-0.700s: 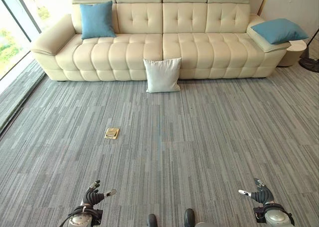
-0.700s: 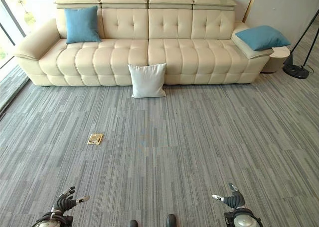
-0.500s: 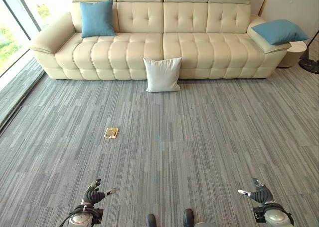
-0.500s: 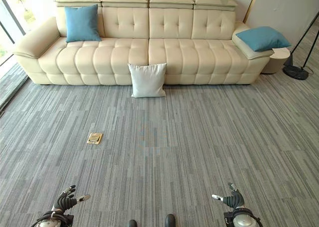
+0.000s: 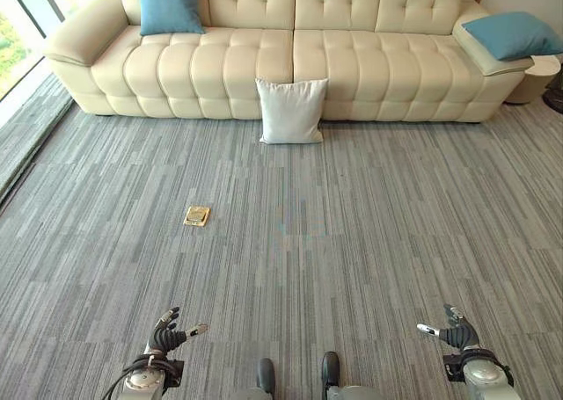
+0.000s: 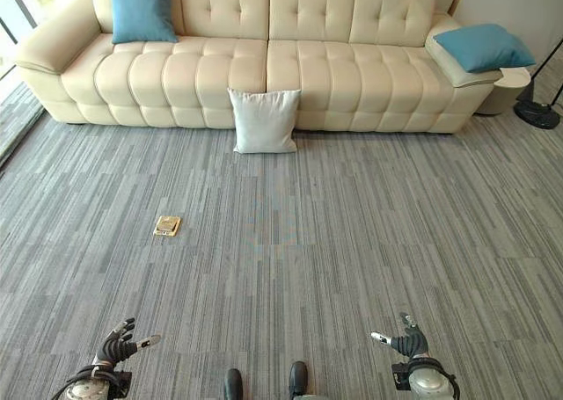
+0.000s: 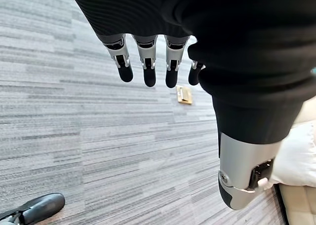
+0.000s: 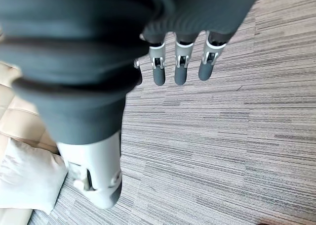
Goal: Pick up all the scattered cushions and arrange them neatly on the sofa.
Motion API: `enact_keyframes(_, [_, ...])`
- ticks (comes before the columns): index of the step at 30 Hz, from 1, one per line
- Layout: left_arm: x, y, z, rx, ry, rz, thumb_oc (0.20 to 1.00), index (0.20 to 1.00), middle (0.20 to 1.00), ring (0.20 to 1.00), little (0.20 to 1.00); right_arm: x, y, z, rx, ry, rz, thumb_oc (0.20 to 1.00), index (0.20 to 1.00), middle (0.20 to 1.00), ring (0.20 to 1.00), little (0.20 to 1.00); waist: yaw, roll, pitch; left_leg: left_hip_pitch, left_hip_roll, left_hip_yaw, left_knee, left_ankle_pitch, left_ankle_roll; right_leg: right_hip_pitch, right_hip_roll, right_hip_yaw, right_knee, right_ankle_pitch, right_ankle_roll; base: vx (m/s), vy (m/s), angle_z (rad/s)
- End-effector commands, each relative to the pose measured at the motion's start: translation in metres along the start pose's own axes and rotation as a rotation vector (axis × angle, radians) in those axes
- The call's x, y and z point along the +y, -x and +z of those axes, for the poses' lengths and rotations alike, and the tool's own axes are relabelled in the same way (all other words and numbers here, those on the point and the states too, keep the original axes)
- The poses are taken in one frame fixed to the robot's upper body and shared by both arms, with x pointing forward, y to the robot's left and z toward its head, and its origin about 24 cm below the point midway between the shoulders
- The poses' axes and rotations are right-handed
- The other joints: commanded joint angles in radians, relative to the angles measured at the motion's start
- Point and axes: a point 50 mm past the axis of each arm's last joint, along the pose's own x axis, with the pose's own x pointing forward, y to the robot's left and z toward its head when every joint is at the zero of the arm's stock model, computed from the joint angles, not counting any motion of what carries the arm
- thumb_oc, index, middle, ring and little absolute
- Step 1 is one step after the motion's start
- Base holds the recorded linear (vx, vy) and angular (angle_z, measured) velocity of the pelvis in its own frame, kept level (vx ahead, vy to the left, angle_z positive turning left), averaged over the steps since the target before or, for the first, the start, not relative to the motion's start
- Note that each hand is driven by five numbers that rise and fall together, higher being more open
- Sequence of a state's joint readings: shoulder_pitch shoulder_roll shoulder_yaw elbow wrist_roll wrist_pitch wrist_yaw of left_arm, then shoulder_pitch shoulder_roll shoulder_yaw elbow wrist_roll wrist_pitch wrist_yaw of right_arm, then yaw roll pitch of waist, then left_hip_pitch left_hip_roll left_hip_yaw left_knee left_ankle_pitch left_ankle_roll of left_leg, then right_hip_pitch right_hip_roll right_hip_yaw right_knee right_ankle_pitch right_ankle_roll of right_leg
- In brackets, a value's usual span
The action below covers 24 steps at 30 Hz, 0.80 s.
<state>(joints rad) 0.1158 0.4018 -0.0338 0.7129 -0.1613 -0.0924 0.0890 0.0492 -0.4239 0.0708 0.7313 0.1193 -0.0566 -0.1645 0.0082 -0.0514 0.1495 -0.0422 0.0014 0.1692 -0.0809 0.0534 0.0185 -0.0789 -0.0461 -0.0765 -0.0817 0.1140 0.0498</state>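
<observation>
**White cushion left on carpet as two blue ones sit on sofa**

A cream tufted sofa is seen along the far side of a room laid with grey striped carpet. A white cushion is propped upright on the carpet, leaning against the sofa's front near its middle. A blue cushion is stood against the backrest at the sofa's left end, and a second blue cushion is laid on the right armrest. A small brass-coloured floor plate, possibly a socket cover, is set into the carpet well in front of the sofa, to the left of the white cushion. A round side table is partly seen just beyond the right armrest, with the dark base of a floor lamp beside it.

The left hand and the right hand are held low over the carpet, well apart from each other and far from every cushion. In the wrist views the fingers of the left hand and the fingers of the right hand are shown straight and spread, with nothing grasped in either.
</observation>
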Motion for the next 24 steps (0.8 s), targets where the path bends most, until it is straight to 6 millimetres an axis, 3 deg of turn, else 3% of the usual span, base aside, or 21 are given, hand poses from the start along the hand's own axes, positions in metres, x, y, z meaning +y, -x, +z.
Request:
enact_keyframes(1, [0.022,-0.005,0.024,-0.099,0.045,0.083,1.0,1.0,1.0,1.0,1.0,-0.003,-0.009,0.032,-0.106,-0.009,-0.022,1.0,1.0,1.0,1.0,1.0,0.015,0.003,0.026,-0.014,-0.014,-0.046,0.156,-0.19,0.014,0.011,-0.072,-0.002,0.182,-0.14,0.105,0.09,0.209,-0.2])
enact_keyframes(2, [0.024,-0.004,0.025,-0.105,0.058,0.088,1.0,1.0,1.0,1.0,1.0,-0.002,-0.009,0.037,-0.125,-0.01,-0.014,1.0,1.0,1.0,1.0,1.0,0.012,0.006,0.045,-0.011,-0.024,-0.053,0.175,-0.209,0.031,-0.031,-0.08,0.011,0.287,-0.124,0.116,0.06,0.167,-0.1])
enact_keyframes(6, [0.023,-0.003,0.025,-0.11,0.055,0.082,1.0,1.0,1.0,1.0,1.0,0.002,-0.008,0.048,-0.176,-0.001,0.003,1.0,1.0,1.0,1.0,1.0,0.004,0.022,0.074,-0.001,-0.03,-0.064,0.186,-0.228,0.048,-0.125,-0.071,0.018,0.421,-0.114,0.112,0.09,0.133,-0.07])
enact_keyframes(8, [0.02,-0.004,0.026,-0.113,0.052,0.076,1.0,1.0,1.0,1.0,1.0,0.0,-0.008,0.055,-0.21,0.003,0.0,1.0,1.0,1.0,1.0,1.0,-0.005,0.032,0.089,0.038,-0.035,-0.071,0.173,-0.243,0.046,-0.175,-0.063,-0.008,0.423,-0.125,0.099,0.25,0.059,0.01])
enact_keyframes(10, [0.016,-0.006,0.027,-0.111,0.075,0.075,1.0,1.0,1.0,1.0,1.0,-0.005,-0.008,0.061,-0.235,0.005,-0.018,1.0,1.0,1.0,1.0,1.0,-0.025,0.03,0.096,0.114,-0.042,-0.08,0.126,-0.263,0.033,-0.245,-0.073,-0.084,0.302,-0.09,0.096,0.36,-0.065,0.15])
enact_keyframes(14, [0.013,-0.01,0.035,-0.131,0.089,0.077,1.0,1.0,1.0,1.0,1.0,-0.01,-0.007,0.063,-0.247,-0.003,-0.036,1.0,1.0,1.0,1.0,1.0,-0.066,0.03,0.108,0.211,-0.044,-0.131,0.097,-0.304,0.009,-0.303,-0.053,-0.117,0.131,-0.031,0.122,0.36,-0.103,0.26])
enact_keyframes(17, [0.012,-0.011,0.038,-0.141,0.086,0.078,1.0,1.0,1.0,1.0,1.0,-0.011,-0.005,0.06,-0.243,0.008,-0.038,1.0,1.0,1.0,1.0,1.0,-0.083,0.037,0.106,0.259,-0.034,-0.153,0.08,-0.319,-0.004,-0.326,-0.05,-0.129,0.119,-0.008,0.127,0.34,-0.143,0.43])
enact_keyframes(19, [0.011,-0.01,0.038,-0.15,0.078,0.069,1.0,1.0,1.0,1.0,1.0,-0.011,-0.002,0.055,-0.236,0.008,-0.022,1.0,1.0,1.0,1.0,1.0,-0.091,0.038,0.094,0.283,-0.023,-0.172,0.094,-0.322,-0.024,-0.307,-0.058,-0.12,0.133,0.004,0.112,0.5,-0.3,0.53])
enact_keyframes(20, [0.007,-0.009,0.036,-0.14,0.08,0.064,1.0,1.0,1.0,1.0,1.0,-0.012,-0.002,0.052,-0.229,0.014,-0.022,1.0,1.0,1.0,1.0,1.0,-0.099,0.057,0.086,0.262,0.017,-0.162,0.17,-0.269,-0.06,-0.292,-0.04,-0.113,0.167,-0.006,0.085,0.53,-0.386,0.86])
enact_keyframes(22, [0.003,-0.009,0.036,-0.142,0.087,0.044,1.0,1.0,1.0,1.0,1.0,-0.015,-0.002,0.052,-0.229,0.011,-0.028,1.0,1.0,1.0,1.0,1.0,-0.107,0.076,0.076,0.201,0.052,-0.14,0.307,-0.138,-0.108,-0.274,-0.032,-0.124,0.193,-0.044,0.049,0.44,-0.361,0.61])
enact_keyframes(23, [0.0,-0.01,0.04,-0.156,0.086,0.029,1.0,1.0,1.0,1.0,1.0,-0.019,-0.003,0.05,-0.224,-0.003,-0.04,1.0,1.0,1.0,1.0,1.0,-0.113,0.079,0.077,0.118,0.102,-0.106,0.473,-0.039,-0.123,-0.235,-0.011,-0.116,0.205,-0.1,0.004,0.27,-0.233,0.2])
enact_keyframes(24, [0.0,-0.01,0.04,-0.156,0.086,0.029,1.0,1.0,1.0,1.0,1.0,-0.019,-0.003,0.05,-0.224,-0.004,-0.039,1.0,1.0,1.0,1.0,1.0,-0.115,0.075,0.075,0.114,0.098,-0.108,0.472,-0.036,-0.122,-0.237,-0.015,-0.117,0.203,-0.097,0.004,0.42,-0.329,0.08])
